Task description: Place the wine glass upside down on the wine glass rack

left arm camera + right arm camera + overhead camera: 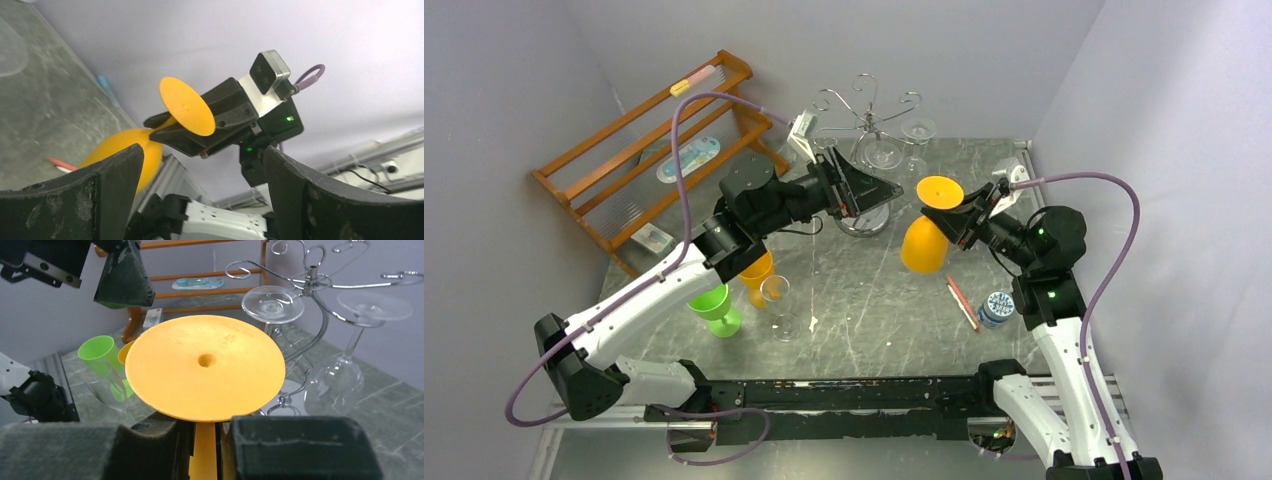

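Observation:
An orange plastic wine glass (922,248) hangs upside down in the air, its round foot (205,365) on top. My right gripper (964,222) is shut on its stem just under the foot, as the right wrist view (206,440) shows. The glass also shows in the left wrist view (186,106). The silver wire wine glass rack (864,105) stands at the back centre, behind and left of the glass, and shows in the right wrist view (312,275). Two clear glasses (272,304) hang on it upside down. My left gripper (879,190) is open and empty, in front of the rack's base.
An orange wooden slatted rack (654,150) leans at the back left. A green glass (717,308), another orange glass (757,272) and a clear glass (776,295) stand under my left arm. A red pen (962,303) and a small round jar (996,308) lie near my right arm.

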